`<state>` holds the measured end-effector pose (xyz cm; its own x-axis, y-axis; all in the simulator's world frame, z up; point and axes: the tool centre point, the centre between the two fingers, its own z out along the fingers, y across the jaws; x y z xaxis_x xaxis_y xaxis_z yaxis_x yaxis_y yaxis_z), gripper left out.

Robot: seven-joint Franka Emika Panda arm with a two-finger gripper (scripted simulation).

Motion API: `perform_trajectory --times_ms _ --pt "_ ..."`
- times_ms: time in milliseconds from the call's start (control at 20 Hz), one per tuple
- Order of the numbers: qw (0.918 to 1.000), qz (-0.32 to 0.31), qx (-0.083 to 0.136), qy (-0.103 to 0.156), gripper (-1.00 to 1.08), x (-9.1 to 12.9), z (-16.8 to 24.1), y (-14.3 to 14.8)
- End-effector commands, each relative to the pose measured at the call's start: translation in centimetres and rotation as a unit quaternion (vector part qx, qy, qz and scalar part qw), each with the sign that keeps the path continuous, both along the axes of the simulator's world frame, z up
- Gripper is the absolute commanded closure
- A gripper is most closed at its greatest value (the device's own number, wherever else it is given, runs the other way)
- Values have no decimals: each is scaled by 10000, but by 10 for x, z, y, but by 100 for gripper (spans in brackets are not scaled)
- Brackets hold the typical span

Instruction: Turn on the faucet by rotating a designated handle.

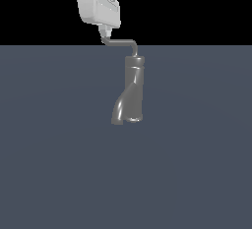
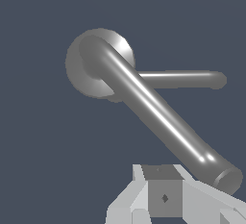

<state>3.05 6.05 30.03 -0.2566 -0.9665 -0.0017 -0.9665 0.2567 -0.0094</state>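
Exterior view: the faucet (image 1: 132, 90) is seen standing on a flat grey-blue floor (image 1: 49, 149), its cylindrical body upright and its wider curved spout end low, turned toward the exterior view's left. The handle (image 1: 120, 42), a thin L-shaped rod, is seen rising from the faucet top and running sideways toward the exterior view's left, ending in a small upturned tip. The white gripper (image 1: 104, 29) is placed directly above that tip, fingertips right at the tip or touching it; contact cannot be confirmed. Finger spread is hidden by the gripper body here.

Wrist view: the faucet (image 2: 96, 64) is seen from above as a round grey cap. The handle (image 2: 163, 122) is shown as a thick rod running diagonally from the cap toward the gripper (image 2: 166, 194), its end lying just beside one finger (image 2: 206, 199). A slimmer grey rod (image 2: 182, 80) is seen behind it, extending sideways. No rod is seen between the fingers. Whether the fingers are spread or pressed together cannot be told.
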Motion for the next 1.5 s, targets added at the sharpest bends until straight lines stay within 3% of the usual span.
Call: perform_trajectory --times_ms 0,900,1000,1450 --pt "10000 -21 -5 30 108 -9 0 -6" --pt "10000 -6 3 45 108 -57 0 -25" --pt "10000 21 -1 29 108 -53 0 -21" --pt "10000 7 3 39 108 -71 0 -71"
